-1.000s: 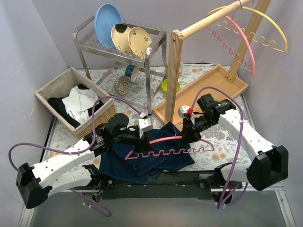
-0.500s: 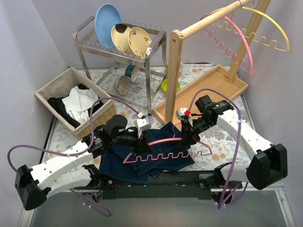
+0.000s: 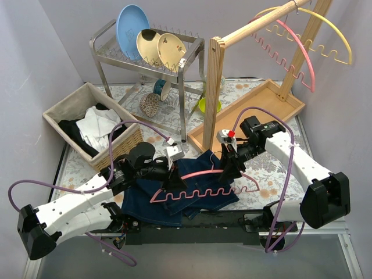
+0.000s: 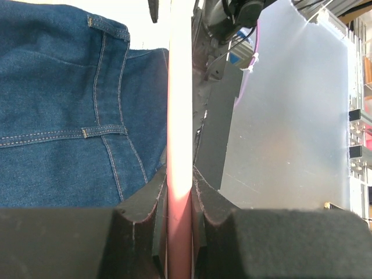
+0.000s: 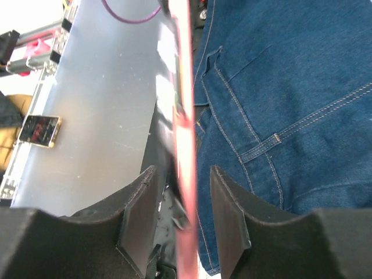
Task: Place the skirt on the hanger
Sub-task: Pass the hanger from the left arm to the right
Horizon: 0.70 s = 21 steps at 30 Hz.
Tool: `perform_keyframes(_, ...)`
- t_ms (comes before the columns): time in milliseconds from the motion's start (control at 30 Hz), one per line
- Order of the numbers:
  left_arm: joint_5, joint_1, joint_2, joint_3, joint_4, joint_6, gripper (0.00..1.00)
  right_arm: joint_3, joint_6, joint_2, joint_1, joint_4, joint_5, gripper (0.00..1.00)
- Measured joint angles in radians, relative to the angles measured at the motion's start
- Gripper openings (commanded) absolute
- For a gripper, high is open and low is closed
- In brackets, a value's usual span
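Judging from how things lie, the task is under way but its main step is not done. The pink hanger (image 3: 200, 172) is off the rack and hangs low over the denim skirt (image 3: 197, 204), which lies partly folded on the surface (image 3: 267, 180) at the near edge, between the two arms. No part of the skirt is on the hanger: the waistband, with its belt loops showing in both wrist views, lies flat beneath the pink bar and is not threaded over it or caught in the notches of the hanger's lower edge.

The left tool (image 4: 179, 192) is pressed together on the hanger, its pads pinching the bar at the hanger's left end. The right tool (image 5: 183, 192) straddles the bar near the hanger's middle with its jaws spread; a gap shows on each side of the bar, so it appears to carry none of the hanger's weight.

What seems to remain is most of the work: taking up the skirt's waist and getting it onto the hanger so that it stays. Carrying the loaded hanger to the wooden rack (image 3: 261, 23) at the far right, where two other hangers hang, may also be wanted, though the task sentence does not say so.
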Motion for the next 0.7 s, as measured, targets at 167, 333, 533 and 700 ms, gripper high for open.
perform_keyframes(167, -0.001, 0.0, -0.043, -0.015, 0.008, -0.016, 0.0, 0.014, 0.008, 0.014, -0.029, -0.003, -0.038, 0.49)
perform_keyframes(333, -0.008, 0.001, -0.061, -0.031, 0.029, -0.03, 0.0, 0.05, -0.011, 0.064, -0.043, -0.038, -0.08, 0.47)
perform_keyframes(533, -0.026, 0.002, -0.062, -0.04, 0.031, -0.039, 0.0, 0.065, -0.04, 0.111, -0.046, -0.073, -0.108, 0.41)
perform_keyframes(700, -0.026, 0.001, -0.054, -0.043, 0.031, -0.039, 0.0, 0.09, -0.051, 0.111, -0.043, -0.084, -0.124, 0.2)
